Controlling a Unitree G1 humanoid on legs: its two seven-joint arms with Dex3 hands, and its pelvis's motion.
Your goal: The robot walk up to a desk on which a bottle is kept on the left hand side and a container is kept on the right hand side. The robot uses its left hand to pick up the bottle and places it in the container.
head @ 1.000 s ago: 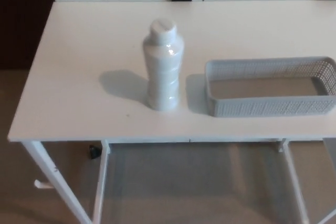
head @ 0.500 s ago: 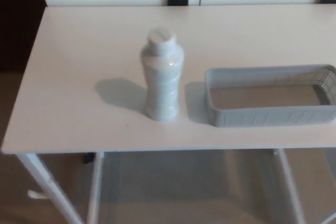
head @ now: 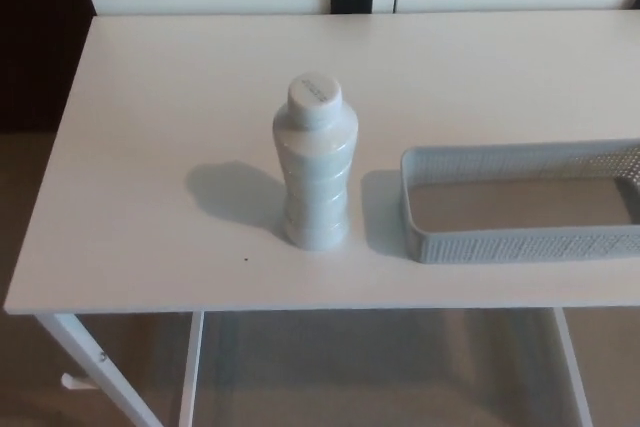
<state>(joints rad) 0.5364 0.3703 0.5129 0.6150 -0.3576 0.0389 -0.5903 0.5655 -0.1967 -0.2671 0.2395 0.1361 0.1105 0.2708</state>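
Now — bottle (head: 316, 164) upright on desk (head: 150, 147) | container (head: 520, 202) just right, apart | robot hands unseen

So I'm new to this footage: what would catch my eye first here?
A pale bottle stands upright near the middle of the white desk, its shadow falling to its left. Just right of it, apart from it, sits an empty grey mesh basket, cut off by the picture's right edge.
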